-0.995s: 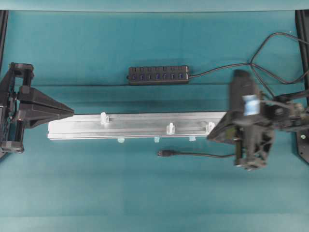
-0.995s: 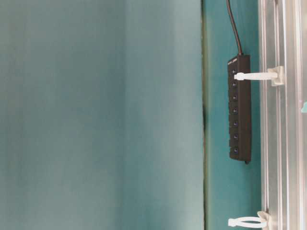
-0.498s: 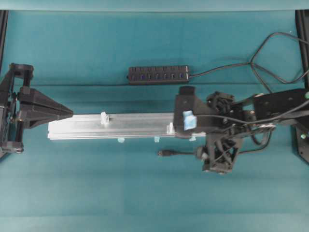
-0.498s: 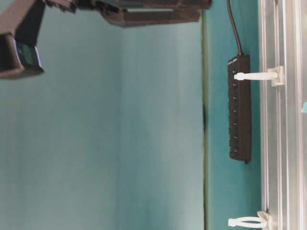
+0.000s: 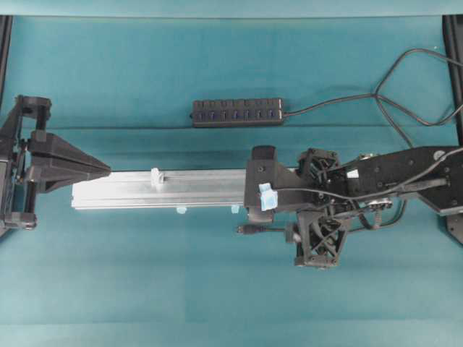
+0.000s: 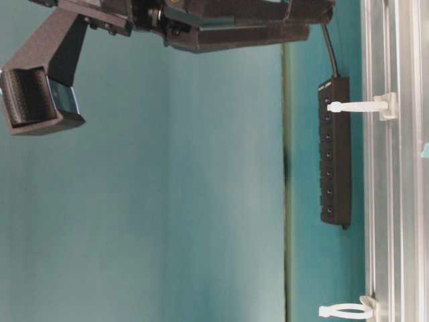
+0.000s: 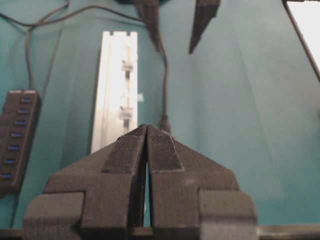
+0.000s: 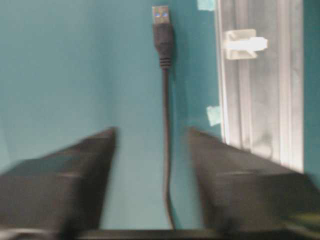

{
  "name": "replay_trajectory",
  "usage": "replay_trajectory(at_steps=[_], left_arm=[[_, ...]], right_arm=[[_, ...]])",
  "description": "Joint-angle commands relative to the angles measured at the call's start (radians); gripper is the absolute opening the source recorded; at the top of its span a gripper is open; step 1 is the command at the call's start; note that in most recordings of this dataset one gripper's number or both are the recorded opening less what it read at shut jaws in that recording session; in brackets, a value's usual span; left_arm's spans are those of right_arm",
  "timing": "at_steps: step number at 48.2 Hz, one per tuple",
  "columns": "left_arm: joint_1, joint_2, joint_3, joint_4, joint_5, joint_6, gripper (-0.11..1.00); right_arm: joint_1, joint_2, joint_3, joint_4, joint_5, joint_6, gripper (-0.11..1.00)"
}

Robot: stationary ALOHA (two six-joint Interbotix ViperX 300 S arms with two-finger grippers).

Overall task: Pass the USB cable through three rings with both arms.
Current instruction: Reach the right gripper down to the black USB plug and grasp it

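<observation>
The USB cable [image 5: 269, 230] lies on the teal mat just in front of the silver rail [image 5: 195, 188], its plug [image 5: 247, 229] pointing left. My right gripper [image 5: 291, 233] hangs over the cord behind the plug. In the right wrist view its jaws [image 8: 152, 132] stand apart and blurred, with the cord [image 8: 165, 150] running between them and touching neither. One ring [image 5: 155, 176] shows on the rail; my right arm hides the others from overhead. Two rings [image 7: 128, 66] [image 7: 125, 114] show in the left wrist view. My left gripper [image 5: 107, 170] is shut and empty off the rail's left end.
A black multi-port hub [image 5: 237, 112] lies behind the rail, its thick cord [image 5: 405, 79] looping to the back right. Pale blue tape tabs [image 5: 181, 210] stick out at the rail's front edge. The right arm's camera block [image 5: 266, 184] hangs over the rail.
My right arm has swept left from the rail's right end along the cable towards the plug. Its jaws have opened and now straddle the cord. The left arm has stayed put.
</observation>
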Motion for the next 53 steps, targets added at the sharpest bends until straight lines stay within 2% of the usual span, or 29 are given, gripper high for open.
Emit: replay_trajectory(at_steps=[1, 5, 10, 15, 25, 33, 36, 40, 43, 50, 51, 53], left_arm=[[0.002, 0.003, -0.029, 0.002, -0.005, -0.002, 0.02], [0.003, 0.003, -0.029, 0.002, -0.005, -0.002, 0.02], [0.003, 0.003, -0.029, 0.002, -0.003, -0.002, 0.02], [0.005, 0.003, -0.029, 0.002, -0.003, 0.000, 0.02], [0.009, 0.003, -0.029, 0.003, 0.000, 0.003, 0.02], [0.009, 0.000, -0.028, 0.003, 0.000, 0.005, 0.02], [0.009, 0.002, -0.025, 0.002, 0.000, 0.005, 0.02], [0.009, 0.003, -0.026, 0.002, 0.000, 0.005, 0.02], [0.009, 0.005, -0.026, 0.003, 0.000, 0.005, 0.02], [0.014, 0.005, -0.025, 0.002, 0.014, 0.006, 0.02], [0.014, 0.005, -0.025, 0.003, 0.020, 0.006, 0.02], [0.015, 0.005, -0.025, 0.003, 0.034, 0.006, 0.02]], right_arm=[[0.005, -0.003, -0.020, -0.002, -0.005, -0.005, 0.05], [0.005, 0.003, -0.020, -0.002, -0.015, -0.008, -0.05], [0.005, 0.012, -0.025, -0.002, -0.018, -0.011, -0.10], [0.005, 0.032, -0.049, -0.002, 0.021, -0.026, -0.10], [0.005, 0.071, -0.061, 0.006, 0.046, -0.130, -0.10], [0.003, 0.083, -0.072, 0.008, 0.043, -0.138, -0.07], [0.002, 0.087, -0.072, 0.009, 0.044, -0.137, -0.01], [0.002, 0.092, -0.069, 0.008, 0.037, -0.135, 0.13], [0.002, 0.098, -0.067, 0.008, 0.031, -0.130, 0.27], [0.003, 0.118, -0.058, 0.006, -0.008, -0.118, 0.69], [0.003, 0.121, -0.057, 0.006, -0.018, -0.114, 0.74], [0.003, 0.124, -0.051, 0.005, -0.038, -0.103, 0.74]])
